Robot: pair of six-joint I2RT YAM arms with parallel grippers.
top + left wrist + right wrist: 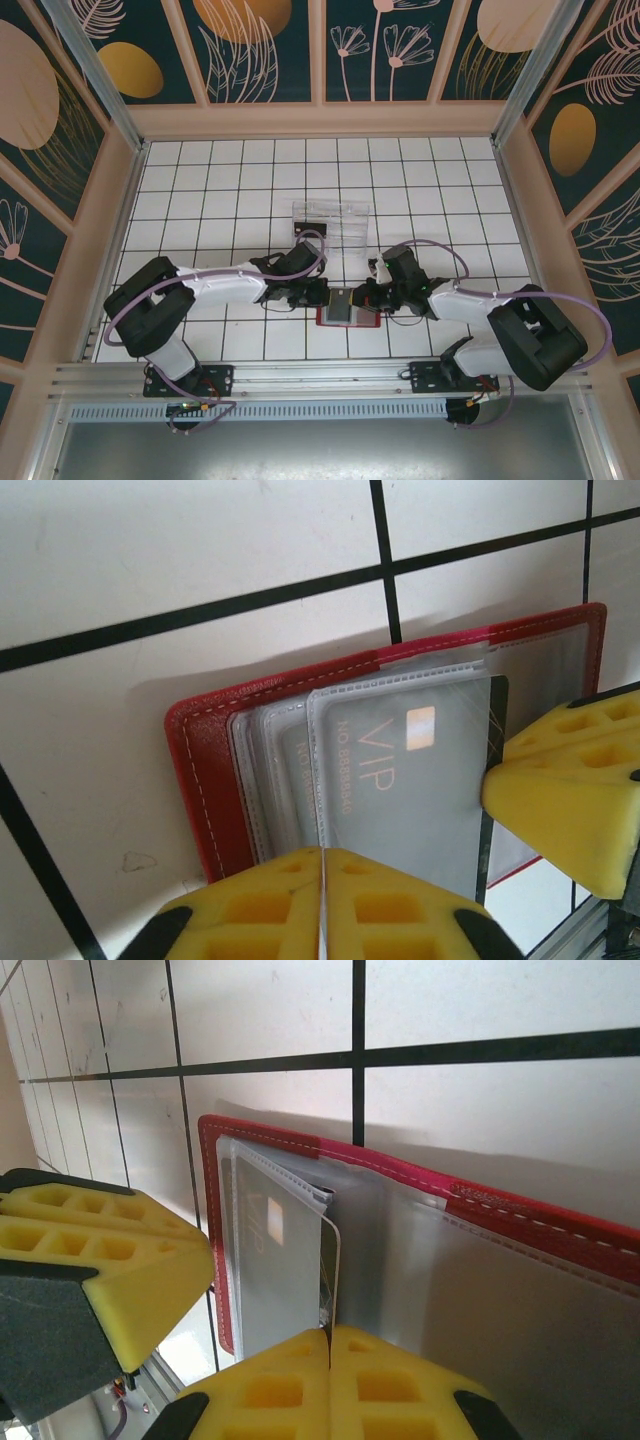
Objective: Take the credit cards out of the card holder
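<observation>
Tiled table [230, 190]: left gripper [322, 855] pinched on clear sleeve [318, 770] edge; right gripper [330, 1332] pressed together, tips on open red holder [200, 770]. VIP card [400, 780] sits inside sleeve; holder lies flat near table's front edge, between both grippers.

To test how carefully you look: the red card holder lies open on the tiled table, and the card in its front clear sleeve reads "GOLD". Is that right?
Not quite. The card reads VIP, not GOLD, as the left wrist view shows. The rest holds: the red card holder lies open on the tiled table.
</observation>
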